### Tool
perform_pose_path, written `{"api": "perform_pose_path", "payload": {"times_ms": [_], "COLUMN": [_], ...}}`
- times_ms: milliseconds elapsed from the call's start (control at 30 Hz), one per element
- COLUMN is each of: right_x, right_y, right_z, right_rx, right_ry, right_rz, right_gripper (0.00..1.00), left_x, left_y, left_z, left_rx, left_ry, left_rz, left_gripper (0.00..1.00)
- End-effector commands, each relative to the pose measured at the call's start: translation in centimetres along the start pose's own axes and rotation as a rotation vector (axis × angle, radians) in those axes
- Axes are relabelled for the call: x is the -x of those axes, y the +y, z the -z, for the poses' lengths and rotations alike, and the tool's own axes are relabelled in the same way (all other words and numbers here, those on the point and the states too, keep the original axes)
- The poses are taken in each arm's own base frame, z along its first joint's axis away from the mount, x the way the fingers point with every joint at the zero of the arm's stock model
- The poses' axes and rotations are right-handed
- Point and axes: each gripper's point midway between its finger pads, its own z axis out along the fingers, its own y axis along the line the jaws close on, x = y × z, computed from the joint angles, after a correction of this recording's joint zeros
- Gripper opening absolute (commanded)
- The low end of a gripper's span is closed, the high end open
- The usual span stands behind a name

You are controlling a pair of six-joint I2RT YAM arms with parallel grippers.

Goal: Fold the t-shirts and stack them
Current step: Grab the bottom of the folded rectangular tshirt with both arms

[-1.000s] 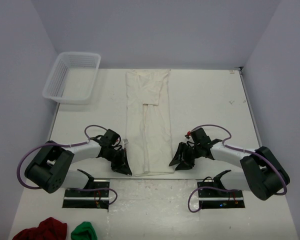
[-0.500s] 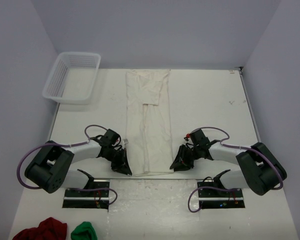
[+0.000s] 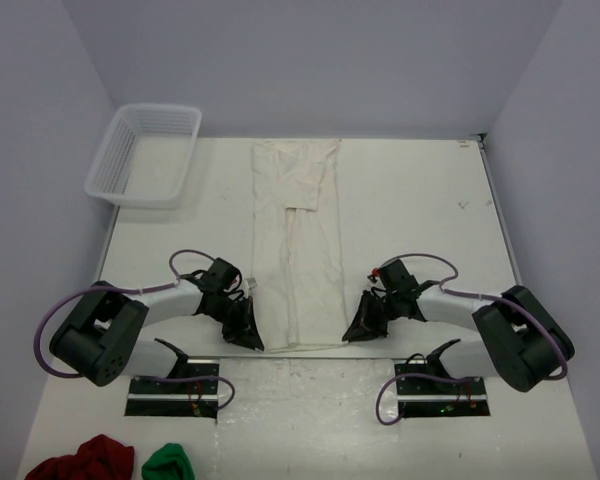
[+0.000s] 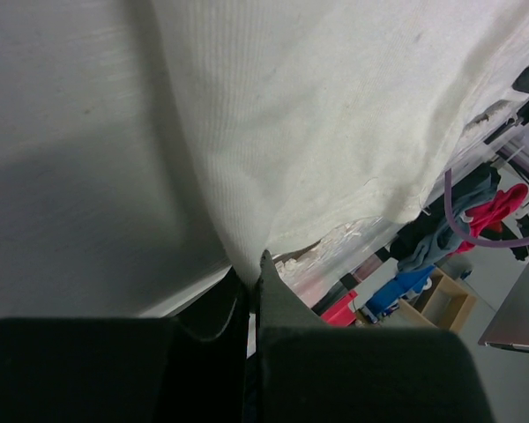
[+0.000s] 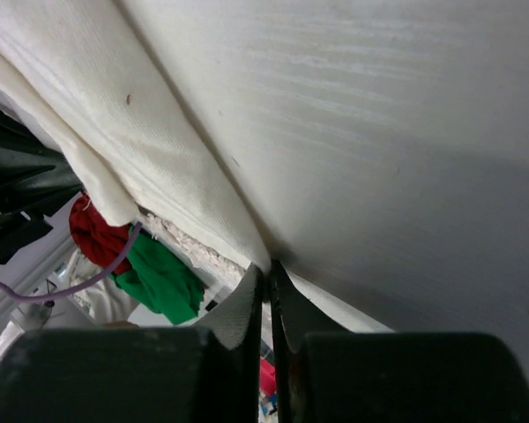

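One off-white t-shirt (image 3: 295, 250) lies folded into a long narrow strip down the middle of the table. My left gripper (image 3: 248, 335) sits at its near left corner. In the left wrist view the left gripper (image 4: 254, 275) is shut, with the t-shirt (image 4: 317, 115) corner pinched between the fingertips. My right gripper (image 3: 352, 328) is at the near right corner. In the right wrist view the right gripper (image 5: 269, 269) has its jaws drawn together on the t-shirt (image 5: 159, 167) hem edge. Both corners stay low on the table.
A clear plastic basket (image 3: 145, 150) stands at the back left of the table (image 3: 420, 200). A dark red cloth bundle (image 3: 85, 460) and a small green bundle (image 3: 170, 463) lie at the near left, below the arm bases.
The right gripper's jaws closed from half open onto the shirt's near right corner, and it shifted slightly left. The left gripper stayed shut and still.
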Motion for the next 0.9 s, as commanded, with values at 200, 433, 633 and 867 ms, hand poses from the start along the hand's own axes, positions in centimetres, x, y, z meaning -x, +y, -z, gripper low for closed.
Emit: {"api": "perform_pose_path", "payload": {"times_ms": [200, 433, 633, 867], "right_x": [0.8, 0.7, 0.3, 0.4], "right_y": [-0.5, -0.6, -0.2, 1.2], "right_z": [1.8, 1.6, 2.1, 4.3], "right_rx": [-0.087, -0.101, -0.100, -0.117], "right_ry": [-0.115, -0.080, -0.065, -0.099], "right_rz": [0.045, 0.069, 0.088, 0.179], "right_gripper": [0.00, 0.00, 0.00, 0.00], "left_x": [0.6, 0.6, 0.0, 1.5], "left_y": [1.6, 1.5, 1.0, -2.1], "left_z": [0.9, 0.9, 1.1, 4.4], "left_rx": [0.109, 0.106, 0.077, 0.084], "left_ry": [-0.081, -0.084, -0.065, -0.156], "left_rz": [-0.033, -0.038, -0.043, -0.102], "left_gripper": [0.00, 0.00, 0.00, 0.00]}}
